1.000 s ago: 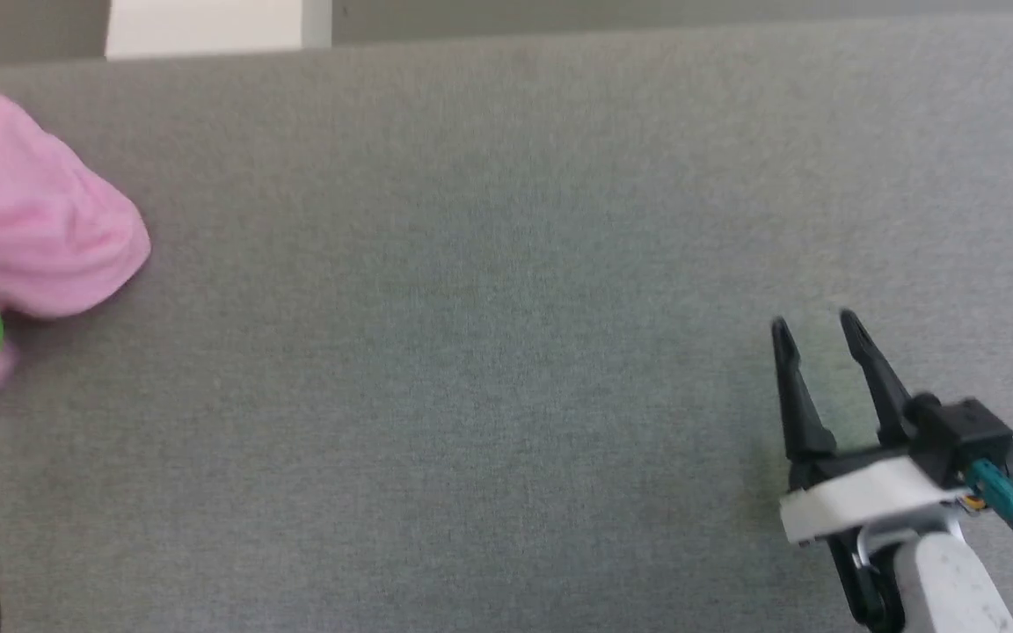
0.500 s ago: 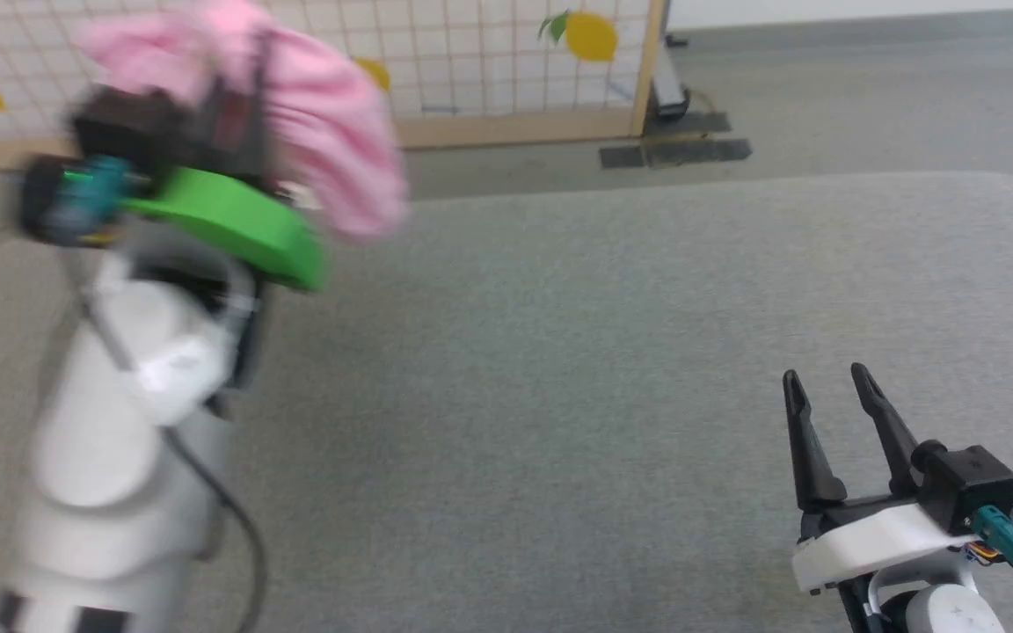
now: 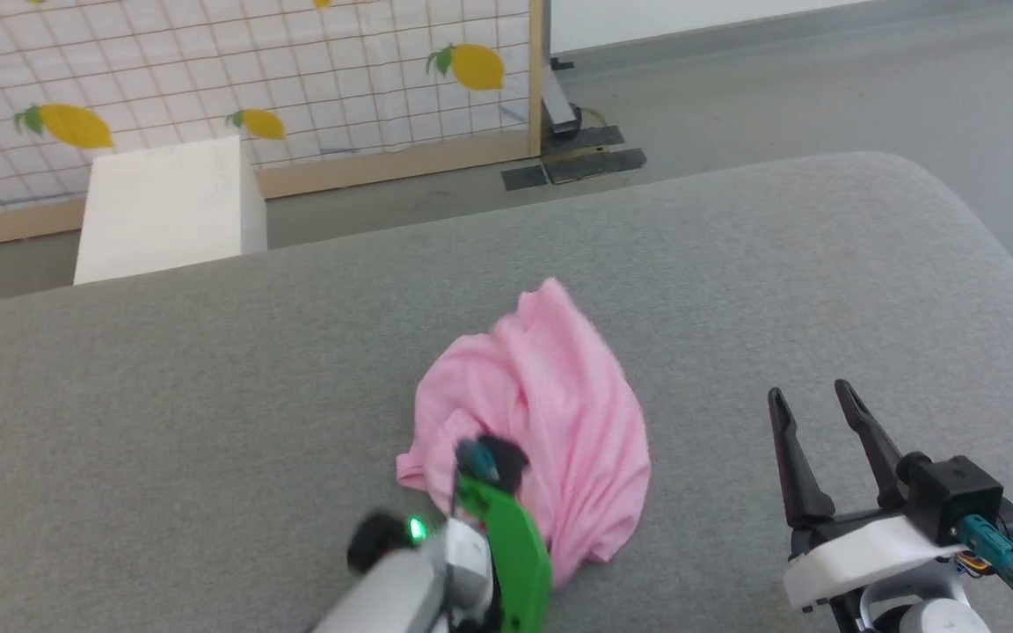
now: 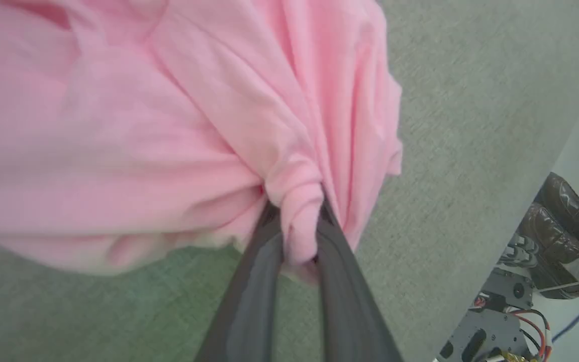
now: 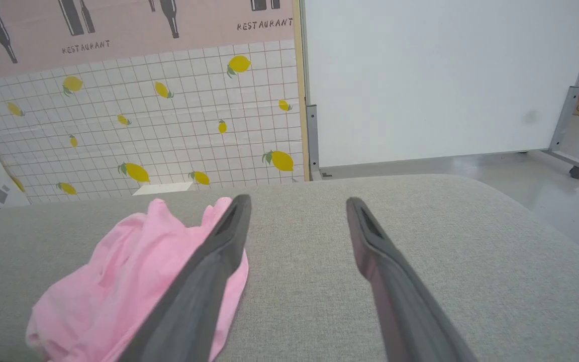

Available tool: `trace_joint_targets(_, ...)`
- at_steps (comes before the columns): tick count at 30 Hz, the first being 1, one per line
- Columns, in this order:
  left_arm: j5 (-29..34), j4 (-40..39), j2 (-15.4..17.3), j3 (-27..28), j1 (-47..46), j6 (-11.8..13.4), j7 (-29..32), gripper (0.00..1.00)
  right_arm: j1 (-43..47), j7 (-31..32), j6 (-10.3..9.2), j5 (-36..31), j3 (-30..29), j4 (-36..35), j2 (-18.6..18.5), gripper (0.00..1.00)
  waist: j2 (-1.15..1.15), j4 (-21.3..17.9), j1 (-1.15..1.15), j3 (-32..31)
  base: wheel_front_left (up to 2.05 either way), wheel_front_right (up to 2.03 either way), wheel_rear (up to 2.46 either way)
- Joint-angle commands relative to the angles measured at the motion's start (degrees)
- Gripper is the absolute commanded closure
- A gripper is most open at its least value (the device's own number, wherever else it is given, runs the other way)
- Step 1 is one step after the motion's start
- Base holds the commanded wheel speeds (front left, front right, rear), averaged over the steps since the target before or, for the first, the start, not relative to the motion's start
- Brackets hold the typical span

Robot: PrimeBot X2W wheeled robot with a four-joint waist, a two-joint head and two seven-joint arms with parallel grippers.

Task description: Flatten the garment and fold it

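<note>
Notes garment (image 3: 550,413) crumpled on grey counter (image 3: 207,396), lower centre of head frame; finds left tool (image 4: 297,208) clamped on its twisted fold; records right tool (image 3: 807,390) spread wide, lower right, holding nothing

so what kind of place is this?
Probably a test lab dressed as a mock set: a printed lemon-tile backdrop, a white partition on wheels, and a grey padded table holding the pink T-shirt.
</note>
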Motion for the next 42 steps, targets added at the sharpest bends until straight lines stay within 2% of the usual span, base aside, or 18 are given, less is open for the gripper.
trace_joint_targets(1,-1.13,0.5,-0.06,-0.72,1.1,-0.25,3.26,0.03,0.53,0.18,-0.09,-0.14,-0.06,-0.26,0.0,0.0,0.0,-0.08,0.0,0.22,0.0,0.0,0.0)
trace_joint_targets(3,-2.0,-0.53,-0.04,-0.37,1.47,0.23,4.36,0.0,0.68,0.24,-0.09,0.08,-0.14,-0.35,0.0,0.0,0.0,0.49,0.0,0.52,0.0,0.0,0.0)
trace_joint_targets(6,-2.31,-3.78,0.21,2.33,1.53,2.23,0.13,0.0,0.66,0.24,-0.09,0.24,-0.05,-0.46,0.0,0.0,0.0,1.71,0.0,0.92,0.0,0.0,0.0)
trace_joint_targets(10,-3.15,-9.78,0.74,8.14,2.34,3.87,-11.25,0.0,0.31,0.18,-0.09,0.26,0.21,-0.69,0.0,0.0,0.0,3.82,0.0,1.04,0.0,0.0,0.0)
trace_joint_targets(15,0.17,-15.12,3.07,16.9,5.05,9.96,-29.98,0.0,-1.03,0.43,-0.09,-0.41,1.39,-1.11,0.0,0.0,0.0,6.57,0.0,1.47,0.0,0.0,0.0)
trace_joint_targets(17,1.73,-15.95,4.22,18.8,6.79,11.03,-35.95,0.0,-1.93,0.87,-0.09,-0.64,2.35,-1.23,0.0,0.0,0.0,7.61,0.0,1.8,0.0,0.0,0.0)
trace_joint_targets(22,4.08,-18.19,5.34,22.77,11.13,11.81,-39.82,0.0,-6.1,4.61,-0.09,-1.5,7.85,-0.8,0.0,0.0,0.0,10.15,0.0,3.31,0.0,0.0,0.0)
trace_joint_targets(24,5.0,-19.65,4.99,24.77,12.36,11.78,-39.97,0.0,-8.53,8.96,-0.09,-1.84,11.24,0.69,-0.01,0.0,0.0,11.29,0.0,4.32,0.0,0.0,0.0)
trace_joint_targets(28,7.63,-22.43,2.98,28.65,14.33,11.13,-40.01,0.0,-13.56,24.89,-0.09,-0.67,18.47,6.35,-1.27,0.0,0.0,13.69,0.0,6.0,0.0,0.0,0.0)
trace_joint_targets(33,9.53,-23.16,0.54,31.44,14.93,9.33,-40.02,0.0,-17.06,41.93,-0.09,-2.15,20.9,10.26,-2.79,0.0,0.0,16.04,0.0,6.88,0.0,0.0,0.0)
trace_joint_targets(35,10.19,-22.94,-0.16,32.07,14.96,8.57,-40.02,0.0,-17.69,44.92,-0.09,-1.87,21.93,9.56,-2.79,1.0,0.0,16.78,0.0,6.81,0.0,0.0,0.0)
trace_joint_targets(39,11.01,-22.42,-1.13,33.28,15.3,7.38,-40.02,0.0,-18.16,43.91,-0.09,0.99,23.26,6.24,-2.12,1.0,0.0,17.24,0.0,6.02,0.0,0.0,0.0)
trace_joint_targets(42,11.5,-22.23,-1.55,34.09,15.66,6.7,-40.02,0.0,-19.29,39.46,-0.09,3.08,23.24,3.08,-1.31,1.0,0.0,16.85,0.0,5.29,0.0,0.0,0.0)
